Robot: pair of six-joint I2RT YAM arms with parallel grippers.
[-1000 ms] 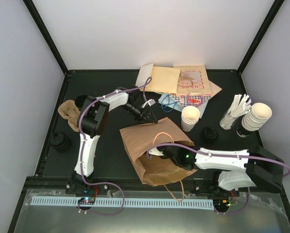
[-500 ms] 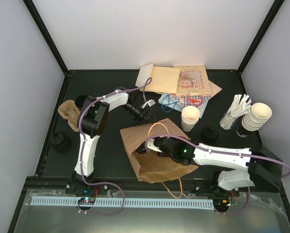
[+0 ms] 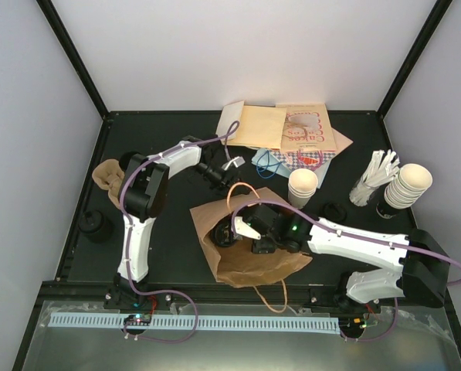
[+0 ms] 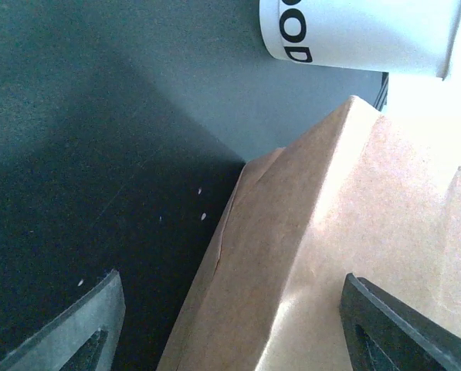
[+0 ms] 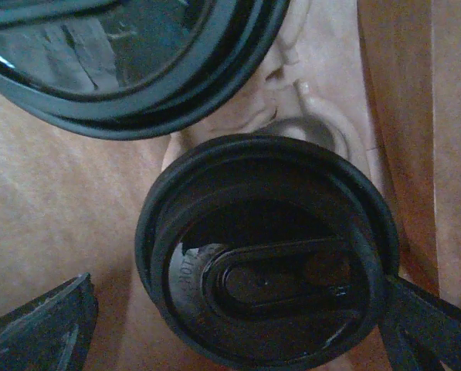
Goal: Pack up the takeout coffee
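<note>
Standing around the bag: a stack of cream cups (image 3: 302, 185) sits just behind the brown paper bag (image 3: 253, 267), with a loose black lid (image 3: 334, 212) to its right. A second cup stack (image 3: 409, 184) and a holder of white-wrapped sticks (image 3: 375, 176) are at the far right. A black round piece (image 3: 96, 226) and a tan cardboard piece (image 3: 106, 174) are at the left. Flat paper bags (image 3: 265, 124) and a blue-checked sheet (image 3: 311, 158) lie at the back.
In the way: a larger black round rim (image 5: 130, 69) lies in the bag just beside the coffee, and the bag walls stand close on both sides.
Task item: the takeout coffee (image 5: 265, 263) is inside the bag, seen from above with its black lid on. The cup body is hidden beneath.
Right arm: the right hand (image 5: 238, 280) is in the bag mouth over the coffee. Its fingers are spread wide, one on either side of the lid, and not clamped on it.
Left arm: the left hand (image 4: 230, 277) hangs over the bag's back edge, fingers apart, holding nothing.
Writing: the black letters "OOD" show on a white cup (image 4: 354, 31), the rest out of sight. Raised letters on the coffee lid look like "HOT". The red print on the flat bags looks like "Cakes", the rest too small to read.
Surface: the surface (image 3: 176, 270) is matte black, with a grey metal ledge carrying a white slotted strip (image 3: 191, 321) at the near edge.
Room: white wall panels, black corner posts (image 3: 72, 58).
</note>
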